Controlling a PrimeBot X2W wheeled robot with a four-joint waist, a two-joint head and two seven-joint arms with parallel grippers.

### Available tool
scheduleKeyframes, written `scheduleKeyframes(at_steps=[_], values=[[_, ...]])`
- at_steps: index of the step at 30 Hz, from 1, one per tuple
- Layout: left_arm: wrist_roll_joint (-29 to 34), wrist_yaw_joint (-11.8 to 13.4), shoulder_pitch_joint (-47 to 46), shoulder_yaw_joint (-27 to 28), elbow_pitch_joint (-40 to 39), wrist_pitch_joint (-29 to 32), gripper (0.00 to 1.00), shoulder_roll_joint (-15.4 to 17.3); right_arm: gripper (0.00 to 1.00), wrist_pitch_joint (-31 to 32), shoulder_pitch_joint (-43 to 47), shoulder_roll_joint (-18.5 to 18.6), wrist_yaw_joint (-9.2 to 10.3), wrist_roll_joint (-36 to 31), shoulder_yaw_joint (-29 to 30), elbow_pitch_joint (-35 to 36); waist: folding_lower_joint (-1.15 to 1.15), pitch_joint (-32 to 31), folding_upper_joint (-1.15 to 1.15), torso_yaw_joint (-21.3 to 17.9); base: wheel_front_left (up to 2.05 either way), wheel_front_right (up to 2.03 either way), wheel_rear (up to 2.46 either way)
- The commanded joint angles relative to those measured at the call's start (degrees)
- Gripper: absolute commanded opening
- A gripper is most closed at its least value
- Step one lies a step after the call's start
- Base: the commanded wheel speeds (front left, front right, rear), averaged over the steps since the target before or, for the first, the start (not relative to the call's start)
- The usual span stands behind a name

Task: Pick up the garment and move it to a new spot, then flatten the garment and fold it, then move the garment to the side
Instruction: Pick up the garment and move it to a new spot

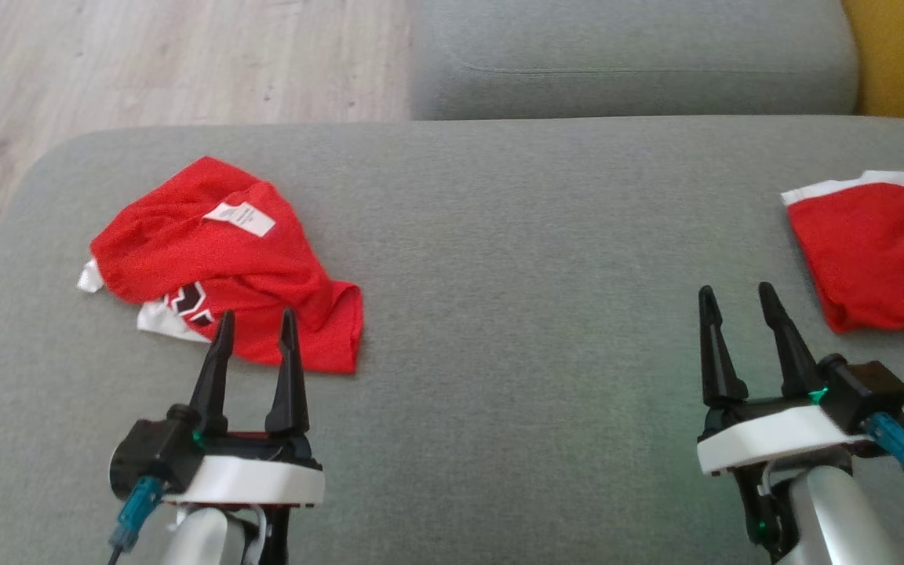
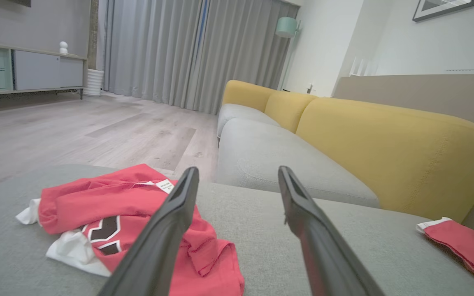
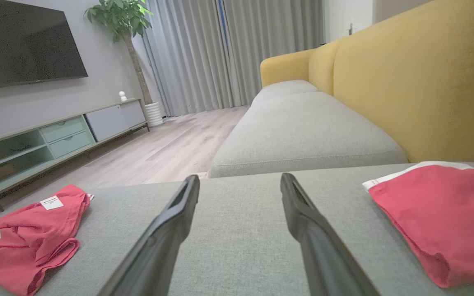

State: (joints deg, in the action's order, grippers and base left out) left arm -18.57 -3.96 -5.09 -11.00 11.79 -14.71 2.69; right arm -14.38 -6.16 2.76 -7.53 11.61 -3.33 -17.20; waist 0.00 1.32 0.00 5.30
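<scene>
On the cushion (image 1: 499, 353), left tool (image 1: 257, 314) and right tool (image 1: 735, 289) both gape empty, so a shallow pinch could easily snag just one layer of jersey (image 1: 224, 259).

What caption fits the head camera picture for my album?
Crumpled garment on the grey cushion by the open left gripper; right gripper open too.
</scene>
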Motion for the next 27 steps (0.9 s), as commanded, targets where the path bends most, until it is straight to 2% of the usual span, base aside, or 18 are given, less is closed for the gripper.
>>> scheduleKeyframes(at_steps=[1, 7, 21, 27], values=[[0.62, 0.41, -2.08, 2.25, -1.53, -0.29, 1.00, 0.19, 1.00, -0.62, -1.04, 0.12, 0.04, 0.27, -1.79, 1.73, 0.00, 0.11, 0.00, 1.05, 0.00, 0.00, 0.00], [1.28, 1.46, -1.92, 3.87, -1.24, -0.29, 1.00, 0.19, 1.00, -0.62, -0.60, 0.12, 0.04, 0.80, -3.97, 1.50, 0.00, -0.01, 0.00, 4.77, 0.00, 0.00, 0.00], [2.63, 1.22, -0.88, 5.27, -0.78, -0.29, 1.00, 0.19, 1.00, -0.62, 0.94, 0.12, 0.04, 3.59, -8.46, 1.45, 0.00, -1.43, 0.00, 13.03, 0.00, 0.00, 0.00], [3.36, 1.01, -0.50, 6.28, -0.36, -0.29, 1.00, 0.19, 1.00, -0.62, 1.13, 0.12, 0.04, 4.67, -9.93, 1.56, 0.00, -1.71, 0.00, 15.02, 0.00, 0.00, 0.00]])
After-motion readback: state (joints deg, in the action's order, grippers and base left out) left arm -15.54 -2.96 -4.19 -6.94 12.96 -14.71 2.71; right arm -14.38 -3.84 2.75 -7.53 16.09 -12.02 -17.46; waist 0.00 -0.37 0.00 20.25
